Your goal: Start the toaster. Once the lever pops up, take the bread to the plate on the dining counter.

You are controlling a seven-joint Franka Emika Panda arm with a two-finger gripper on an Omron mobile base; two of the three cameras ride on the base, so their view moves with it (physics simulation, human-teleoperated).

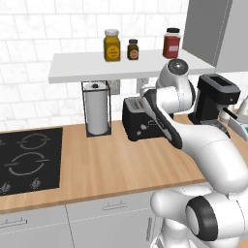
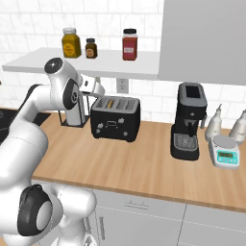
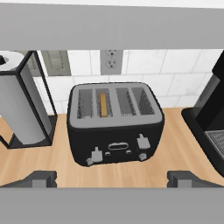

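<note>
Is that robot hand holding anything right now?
No. The gripper is open and empty, hovering short of the toaster; the bread sits in a slot.

The toaster (image 3: 116, 131) looks like black plastic, faintly glossy, its top (image 3: 114, 103) brushed grey metal; the surface (image 3: 131, 175) is smooth light wood; the wall tiles (image 3: 144, 63) are glossy white.

Kitchen: hob (image 1: 29, 157), toaster (image 2: 116, 118), tiles.

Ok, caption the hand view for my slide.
Open gripper short of the toaster, bread in its slot.
</note>
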